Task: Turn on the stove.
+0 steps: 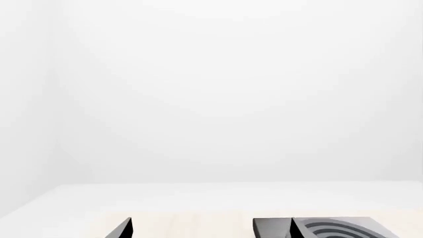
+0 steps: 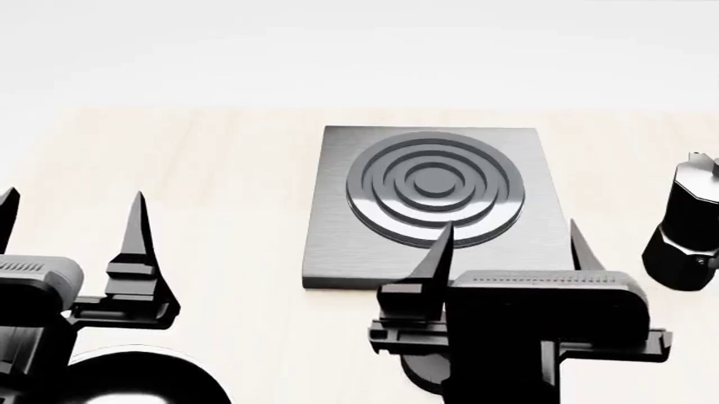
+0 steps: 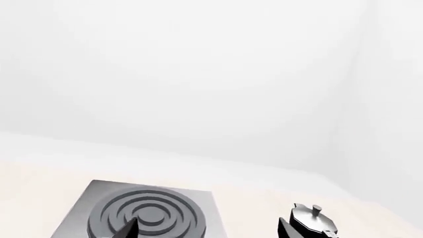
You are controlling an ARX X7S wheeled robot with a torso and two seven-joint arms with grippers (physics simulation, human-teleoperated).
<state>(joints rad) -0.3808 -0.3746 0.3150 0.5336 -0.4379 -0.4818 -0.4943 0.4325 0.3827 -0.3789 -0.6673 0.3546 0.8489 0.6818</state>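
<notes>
The stove [image 2: 337, 244] is a flat square grey metal slab at the middle of the pale wooden table, with a raised dark ring burner [image 2: 436, 187]. A small round black knob [image 2: 423, 372] peeks out in front of the slab, mostly hidden under my right gripper's body. My right gripper [image 2: 509, 231] hovers open over the stove's near edge, its fingers holding nothing. My left gripper [image 2: 73, 202] is open to the left of the stove. The left wrist view shows that gripper [image 1: 210, 229] and the stove [image 1: 271, 229]. The right wrist view shows the right gripper [image 3: 206, 230] and the stove [image 3: 198, 198].
A black moka pot [image 2: 688, 223] stands to the right of the stove and also shows in the right wrist view as the moka pot [image 3: 310, 220]. A black frying pan [image 2: 146, 379] lies at the near left, under my left arm. White walls rise behind the table.
</notes>
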